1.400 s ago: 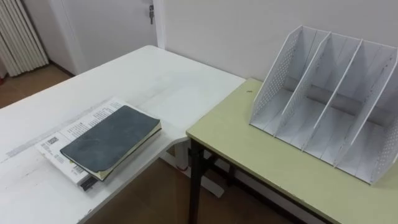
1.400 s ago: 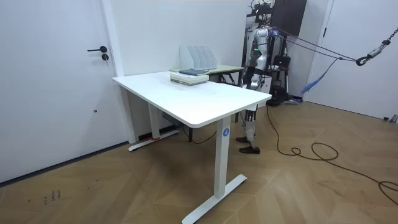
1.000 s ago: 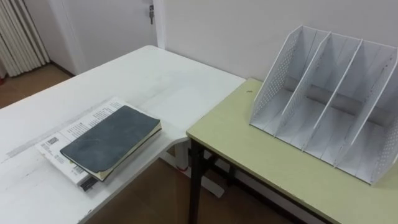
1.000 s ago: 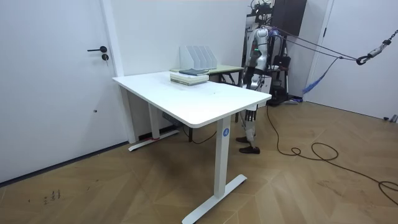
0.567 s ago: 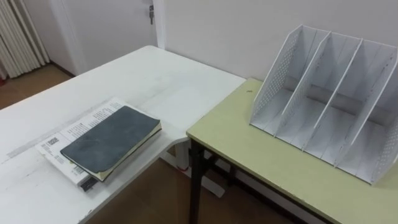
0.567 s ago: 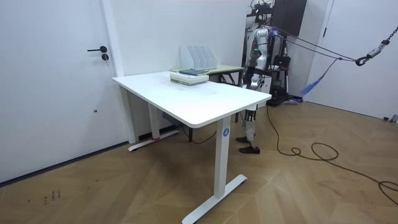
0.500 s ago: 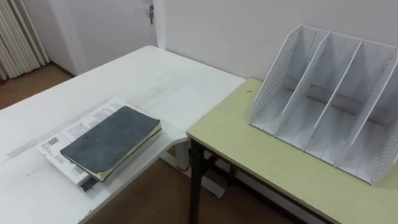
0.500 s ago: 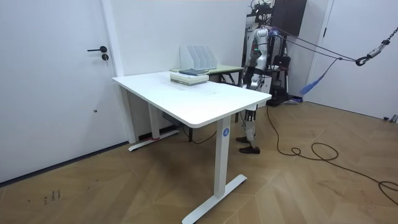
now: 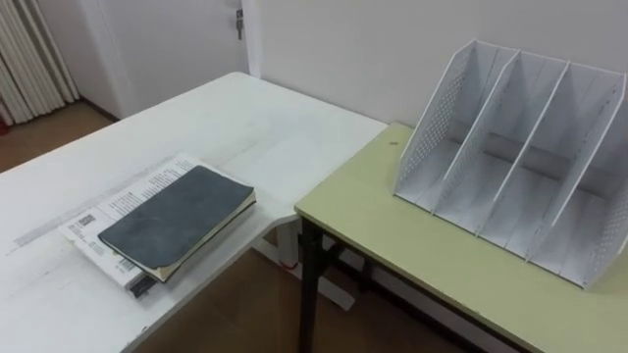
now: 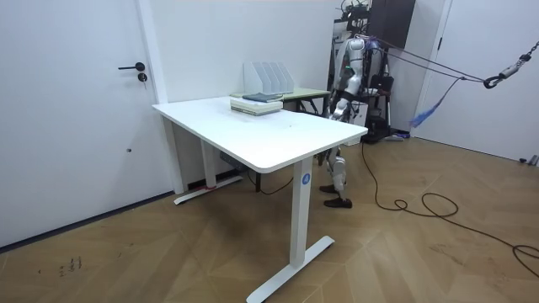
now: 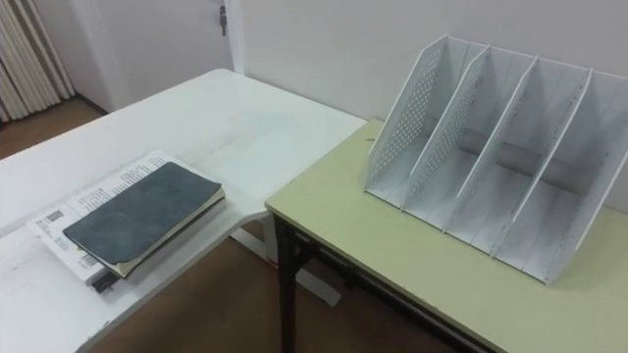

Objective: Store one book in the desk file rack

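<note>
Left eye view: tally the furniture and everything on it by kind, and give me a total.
Tables: 2, the white table and the green-topped table
File racks: 1, the file rack on the green-topped table
Books: 2, the dark book on the white book; a dark edge beneath may be more
Total: 5

Counts:
- file rack [image 9: 432, 110]: 1, with 4 slots and 3 inner dividers between 2 perforated end walls
- books: 2 for sure, 1 dark-covered book [image 9: 177, 221] and 1 white printed book [image 9: 93, 224]
- dark edge [image 9: 140, 286] at the bottom of the same stack: 1, could be a 3rd book, can't tell
- surfaces: 2, 1 white surface [image 9: 255, 127] and 1 pale-green surface [image 9: 392, 235]
- doors [image 10: 76, 109] in the room view: 2, the left one with 1 lever handle [image 10: 131, 67]
</note>
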Tool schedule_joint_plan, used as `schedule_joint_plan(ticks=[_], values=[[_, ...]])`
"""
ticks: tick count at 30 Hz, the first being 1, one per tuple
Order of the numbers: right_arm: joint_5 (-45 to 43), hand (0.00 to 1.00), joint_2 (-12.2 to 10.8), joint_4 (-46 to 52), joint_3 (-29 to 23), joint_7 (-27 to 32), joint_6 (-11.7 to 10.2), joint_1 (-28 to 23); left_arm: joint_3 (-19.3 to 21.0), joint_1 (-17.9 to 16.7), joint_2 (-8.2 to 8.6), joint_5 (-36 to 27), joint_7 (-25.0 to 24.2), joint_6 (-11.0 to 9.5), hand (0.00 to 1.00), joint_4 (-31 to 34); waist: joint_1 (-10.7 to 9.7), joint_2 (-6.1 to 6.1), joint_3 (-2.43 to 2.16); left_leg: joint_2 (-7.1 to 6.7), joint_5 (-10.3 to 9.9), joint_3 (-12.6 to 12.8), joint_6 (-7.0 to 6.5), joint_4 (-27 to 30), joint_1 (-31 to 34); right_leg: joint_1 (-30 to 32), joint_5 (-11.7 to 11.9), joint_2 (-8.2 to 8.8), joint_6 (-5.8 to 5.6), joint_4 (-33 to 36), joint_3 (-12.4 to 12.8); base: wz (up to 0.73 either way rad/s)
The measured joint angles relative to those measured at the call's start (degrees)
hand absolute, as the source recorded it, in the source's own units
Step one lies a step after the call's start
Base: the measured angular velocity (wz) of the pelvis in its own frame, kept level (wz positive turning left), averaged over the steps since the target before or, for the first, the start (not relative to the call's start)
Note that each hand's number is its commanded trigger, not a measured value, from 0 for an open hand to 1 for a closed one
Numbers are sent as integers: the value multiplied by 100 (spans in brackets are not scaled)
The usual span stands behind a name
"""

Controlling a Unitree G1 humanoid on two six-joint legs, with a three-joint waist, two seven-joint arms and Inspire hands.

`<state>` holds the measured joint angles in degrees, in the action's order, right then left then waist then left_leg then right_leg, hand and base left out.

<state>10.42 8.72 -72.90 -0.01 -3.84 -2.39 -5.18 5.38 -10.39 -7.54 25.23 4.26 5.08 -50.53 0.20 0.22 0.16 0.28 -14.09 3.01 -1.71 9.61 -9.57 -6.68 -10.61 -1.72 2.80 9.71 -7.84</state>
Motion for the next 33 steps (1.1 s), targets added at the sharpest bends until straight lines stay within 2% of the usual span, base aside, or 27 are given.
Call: schedule_joint_plan(ticks=[2, 3, 4, 5, 8, 11, 13, 16, 18, 22, 25, 27, 30, 33], values=[[-4, 0, 5, 1, 3, -16, -19, 8, -5, 144, -2, 206, 97, -113, 0, 93, -29, 29, -3, -5, 0, 2, 0, -5, 9, 12, 0, -7, 0, 0, 8, 0], [-3, 0, 14, 1, 0, -60, -29, 11, -24, 155, 11, 327, 131, -118, 0, 340, -89, 73, -30, -14, 0, -1, 0, 3, 24, 20, 5, -14, 6, 7, 0, 0], [-14, 0, 25, 2, 0, -90, -36, 18, -78, 151, 6, 393, 150, -120, 0, 469, -116, 67, -27, -18, 1, 0, 2, 4, 38, 21, 6, -16, 8, 6, -4, 0], [-60, 0, 57, 3, 2, -141, -74, 33, -234, 146, -8, 548, 184, -125, 0, 722, -166, 57, -3, -20, 3, 2, 3, 13, 66, 31, 10, -15, 14, 11, -12, 0], [-196, 0, 111, 1, 3, -163, -171, 78, -594, 145, -13, 895, 240, -304, 0, 1287, -246, 107, -12, -26, 4, 4, 4, 7, 91, 59, 10, -17, 14, -6, -5, -1], [-221, 0, 131, 4, 71, -151, -203, 131, -926, 180, -18, 1194, 357, -393, 0, 1633, -323, 145, 5, -19, 5, 5, 5, -12, 86, 63, 10, -22, 15, -15, 3, -4], [-226, 0, 142, 6, 152, -130, -232, 154, -1197, 179, -28, 1352, 385, -406, 0, 1981, -328, 124, 27, -17, 5, 5, 5, -13, 89, 73, 9, -23, 17, -16, 4, 0], [-359, 0, 142, 5, 265, -136, -308, 193, -1530, 180, -65, 1782, 393, -540, 0, 2620, -334, 58, 64, -16, 5, 11, 5, -10, 82, 95, 6, -30, 21, -18, 47, -1], [-444, 0, 149, 4, 323, -133, -321, 245, -1800, 189, -161, 2168, 421, -588, 0, 3114, -365, 40, 63, -21, 5, 10, 5, -9, 85, 108, 7, -32, 21, -18, 83, -2], [-445, 0, 143, -9, 394, -109, -330, 296, -2130, 229, -364, 2476, 624, -714, 0, 3493, -469, 45, 55, -28, 5, 14, 5, -8, 81, 114, 9, -32, 17, -29, 130, -1], [-444, 0, 148, -66, 442, -99, -387, 312, -2423, 229, -515, 2795, 622, -709, 0, 3951, -511, 79, 17, -16, 5, 12, 5, -3, 88, 99, 48, -45, 19, -113, 136, 1], [-447, 0, 164, -106, 525, -105, -390, 359, -2633, 233, -662, 2956, 629, -762, 0, 4647, -522, 88, 10, -13, 5, 14, 5, -5, 79, 71, 52, -46, 23, -110, 131, 2], [-558, 0, 206, -92, 608, -72, -402, 371, -2707, 388, -690, 3088, 674, -894, 0, 4977, -536, 112, 9, -7, 5, 10, 5, -5, 85, 25, 55, -37, 18, -107, 127, 0], [-634, 0, 205, -92, 604, -33, -409, 381, -2696, 474, -711, 3231, 816, -927, 0, 5062, -594, 130, 4, -15, 5, 10, 5, -9, 44, -11, 55, -44, 18, -109, 127, 0]])
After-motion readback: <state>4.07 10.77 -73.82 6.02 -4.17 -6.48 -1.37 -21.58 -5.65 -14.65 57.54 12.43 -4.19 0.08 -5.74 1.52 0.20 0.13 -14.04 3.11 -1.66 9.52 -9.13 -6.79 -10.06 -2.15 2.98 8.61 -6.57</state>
